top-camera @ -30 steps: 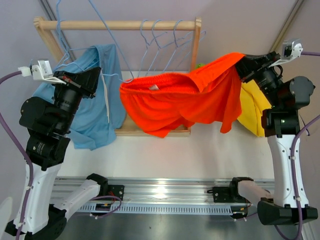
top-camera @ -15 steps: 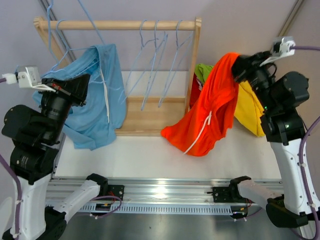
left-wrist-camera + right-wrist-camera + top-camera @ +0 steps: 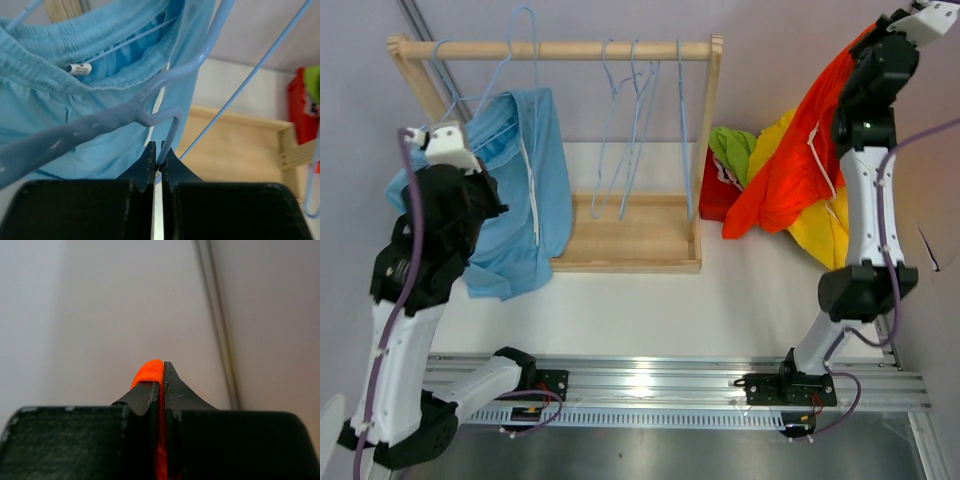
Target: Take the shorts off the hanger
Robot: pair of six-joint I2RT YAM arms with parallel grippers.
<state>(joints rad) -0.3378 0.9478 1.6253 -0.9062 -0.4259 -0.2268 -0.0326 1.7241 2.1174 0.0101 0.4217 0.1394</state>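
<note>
My left tool (image 3: 158, 150) is pinched fully closed on the thin lower loop of the blue hanger (image 3: 100, 125), just below where its thick arm forks. The light blue shorts (image 3: 520, 200) hang on another hanger at the left end of the wooden rack (image 3: 560, 48). Their waistband and a small white label are right in front of my left wrist camera, and the fabric falls down the left side of the rack past its base board. Three empty hangers (image 3: 630, 130) dangle from the rail further right. My right tool (image 3: 161, 371) is clamped shut on a fold of the orange-red shorts (image 3: 790, 170), and a bit of orange pokes out above the tips. That arm is raised high at the far right of the desk (image 3: 620, 300), so the orange-red shorts trail down from it in a long diagonal, off the rack altogether. Their lower end reaches a heap just right of the rack. In it are the yellow shorts (image 3: 825, 235) and the lime green shorts (image 3: 732, 150), with some reddish fabric (image 3: 713, 198) underneath that is too bunched for me to read.
</note>
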